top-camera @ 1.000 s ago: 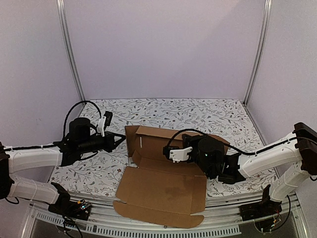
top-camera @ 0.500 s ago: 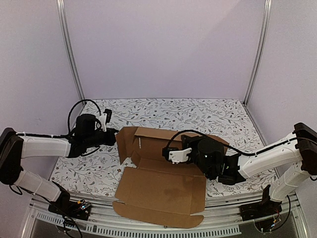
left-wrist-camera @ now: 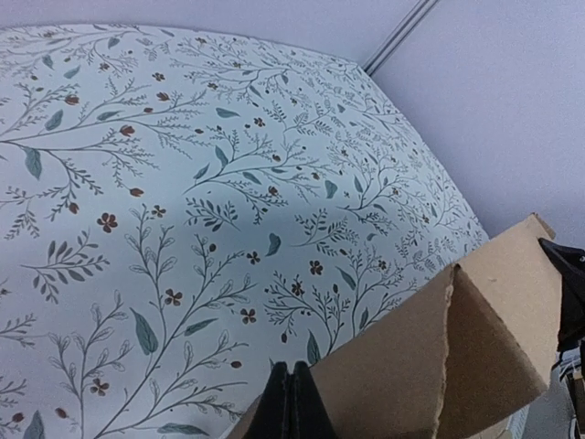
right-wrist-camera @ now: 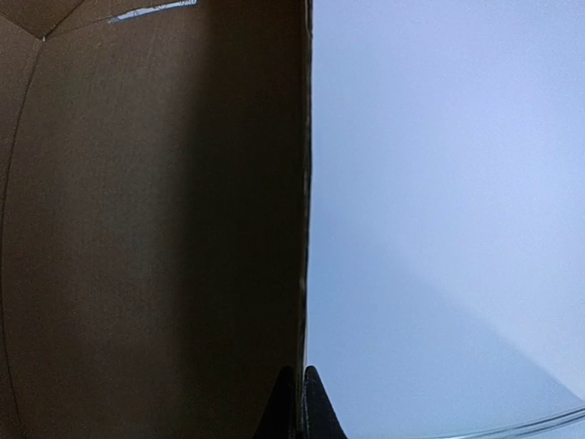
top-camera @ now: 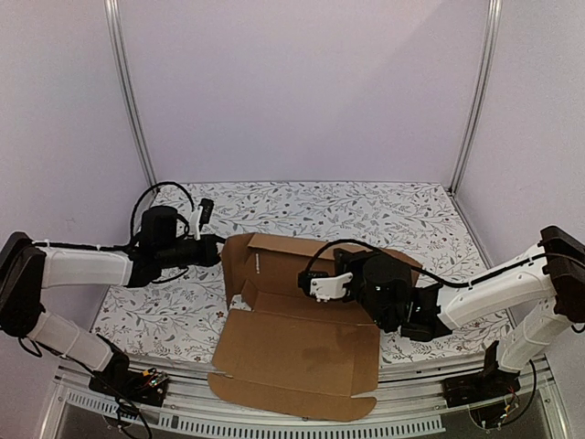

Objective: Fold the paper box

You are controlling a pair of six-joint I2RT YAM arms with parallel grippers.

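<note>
The paper box is brown cardboard, half erected in the middle of the table. Its back wall and left flap stand up, and its big front panel lies flat. My left gripper is shut, its tips against the outer edge of that left flap; nothing shows between the fingers. My right gripper is inside the box, shut, with its tips against a standing cardboard wall right at the wall's edge.
A floral cloth covers the table. Purple walls and two metal posts close in the back and sides. The box's flat front panel reaches over the table's near edge onto the front rail.
My left arm has moved back and to the right, and the box's left flap swung outward and then partly back up. The right arm has barely moved.
</note>
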